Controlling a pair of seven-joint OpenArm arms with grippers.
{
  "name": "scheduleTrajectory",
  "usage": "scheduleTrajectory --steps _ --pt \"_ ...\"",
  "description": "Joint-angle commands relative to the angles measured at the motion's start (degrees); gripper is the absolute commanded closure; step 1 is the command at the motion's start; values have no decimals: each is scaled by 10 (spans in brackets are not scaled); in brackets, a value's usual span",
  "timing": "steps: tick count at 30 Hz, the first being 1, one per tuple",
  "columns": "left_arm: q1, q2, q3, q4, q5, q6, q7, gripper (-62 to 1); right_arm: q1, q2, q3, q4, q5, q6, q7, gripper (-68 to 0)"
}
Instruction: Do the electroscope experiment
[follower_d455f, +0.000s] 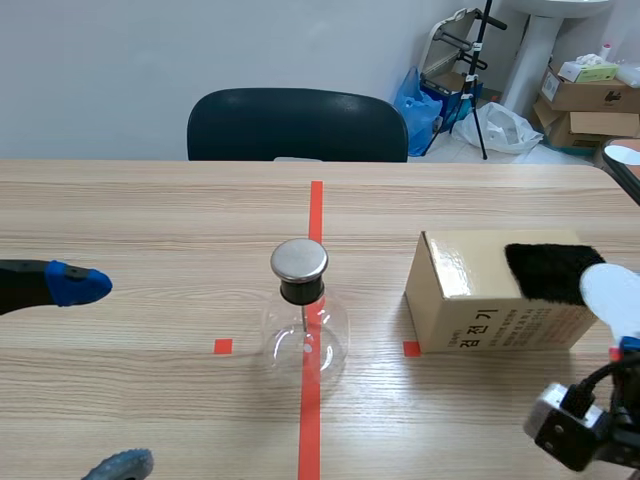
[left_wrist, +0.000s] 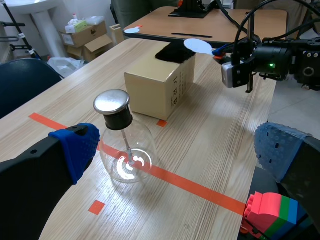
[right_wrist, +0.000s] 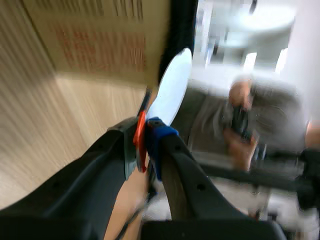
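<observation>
The electroscope, a clear glass flask with a round metal cap, stands on the red tape line at mid-table. To its right is a tan cardboard box with a black fur cloth on top. My right gripper is shut on the orange handle of a white disc, held over the box's right end against the cloth. In the right wrist view the disc rises from the pinched fingers. My left gripper is open, left of the flask and apart from it.
A dark chair stands behind the table's far edge. Boxes and bags lie on the floor at the back right. A second table stands beyond the box. A small red, green and blue block shows by my left gripper's finger.
</observation>
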Motion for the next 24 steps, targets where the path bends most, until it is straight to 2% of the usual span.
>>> scheduleTrajectory --steps 1,2,4,5,6,8,9,10,13,14,17,18,19,21,22,23,24 --pt "0 3 3 2 -8 -1 -8 -623 5 1 -7 8 0 -2 7 -10" --pt "0 3 3 2 -8 -1 -8 -623 5 0 -7 8 2 -7 -22 -10" --pt "0 3 3 2 -8 -1 -8 -623 2 -3 -6 8 2 -7 -114 -10" --pt "0 3 3 2 -8 -1 -8 -623 2 -4 -6 8 1 -5 -127 -10" --pt "0 3 3 2 -8 -1 -8 -623 3 -4 -6 8 1 -5 -103 -10" --pt "0 3 3 2 -8 -1 -8 -623 6 -4 -8 8 -1 -5 -14 -10" --pt "0 3 3 2 -8 -1 -8 -623 7 -4 -8 8 -1 -7 7 -10" --pt "0 3 3 2 -8 -1 -7 -623 7 -5 -8 8 0 -11 -3 -10" --pt "0 3 3 2 -8 -1 -5 -623 3 -7 -8 8 2 -9 -120 -10" --pt "0 3 3 2 -8 -1 -5 -623 3 -7 -8 8 1 -5 -117 -10" --pt "0 3 3 2 -8 -1 -5 -623 6 -7 -8 8 -1 -3 -1 -10" --pt "0 3 3 2 -8 -1 -6 -623 6 -9 -8 9 -1 -7 16 -10" --pt "0 3 3 2 -8 -1 -6 -623 5 -11 -8 10 -1 -14 -1 -10" --pt "0 3 3 2 -8 -1 -6 -623 3 -14 -8 9 0 -14 -94 -10" --pt "0 3 3 2 -8 -1 -6 -623 2 -14 -8 9 1 -6 -124 -10" --pt "0 3 3 2 -8 -1 -6 -623 2 -13 -8 9 1 4 -121 -10" --pt "0 3 3 2 -8 -1 -6 -623 2 -13 -8 9 -2 16 -88 -10"
